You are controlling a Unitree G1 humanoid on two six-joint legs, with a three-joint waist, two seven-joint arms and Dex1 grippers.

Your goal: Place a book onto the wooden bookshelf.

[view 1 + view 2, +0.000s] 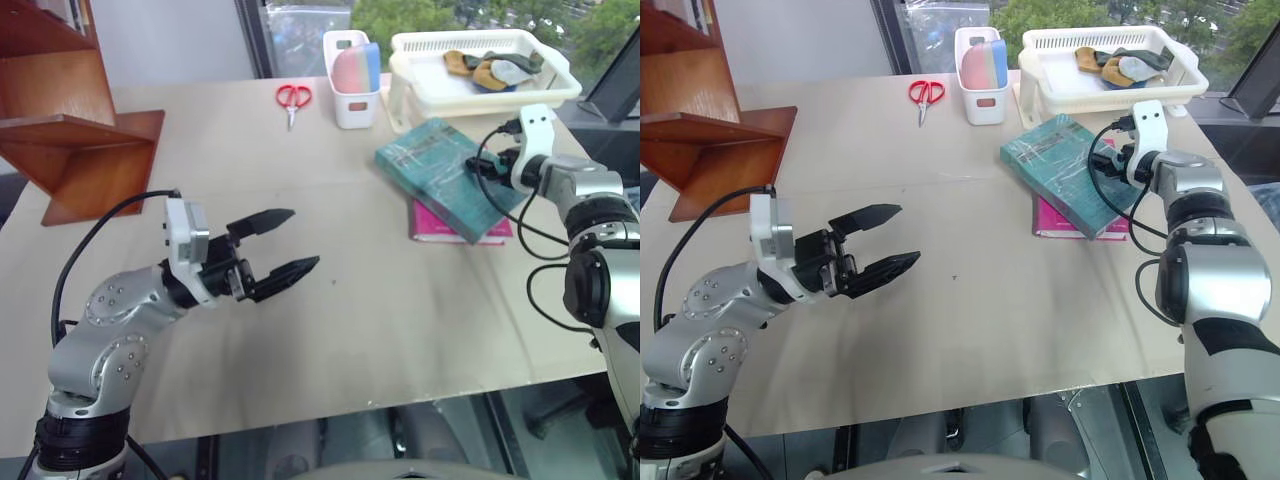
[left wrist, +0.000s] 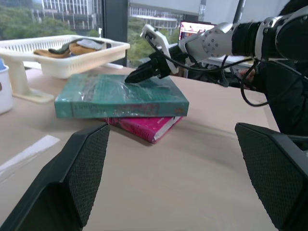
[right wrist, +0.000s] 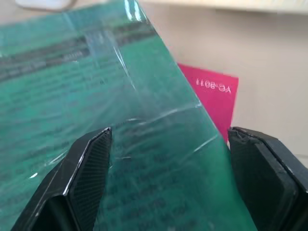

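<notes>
The teal-green book (image 1: 440,170) lies flat at the right of the table, askew on top of a smaller magenta-pink book (image 1: 440,228). My right gripper (image 1: 487,166) hovers low over the teal cover near its right edge, open, with one finger above the cover (image 3: 144,106), the other at its edge, and nothing between them. In the left wrist view its fingertips (image 2: 137,77) point down at the top of the book (image 2: 120,94). My left gripper (image 1: 303,238) is open above the middle of the table, holding nothing. The wooden bookshelf (image 1: 85,135) stands at the far left.
A white basket (image 1: 420,45) holding several small items stands behind the books. Beside it are a white cup (image 1: 352,100) with pink and blue things in it, and red scissors (image 1: 292,97). The table's front edge (image 1: 350,405) is near me.
</notes>
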